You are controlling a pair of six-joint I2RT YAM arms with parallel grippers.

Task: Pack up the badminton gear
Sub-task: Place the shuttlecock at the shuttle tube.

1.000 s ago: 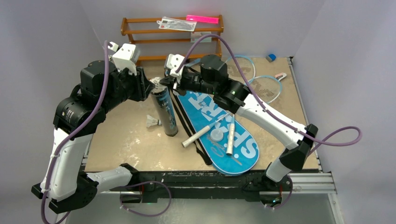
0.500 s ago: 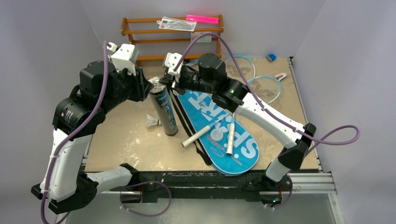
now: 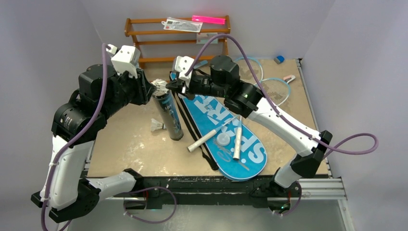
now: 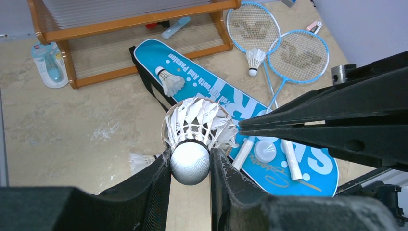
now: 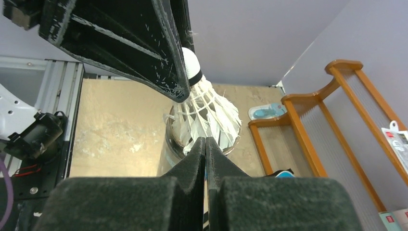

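**Shuttlecock held over the tube**

A white feather shuttlecock [image 4: 197, 120] is pinched by its round cork between the two fingers of the left pincer [image 4: 190, 161]. Right under that pincer stands the long black tube [image 3: 172, 115], its open mouth at the feathers. The right pincer [image 5: 206, 144] is closed tight with nothing in it, its tip against the feathers. Below it lies the blue racket-shaped bag [image 3: 250, 156] with two white racket handles [image 3: 237, 144] on it.
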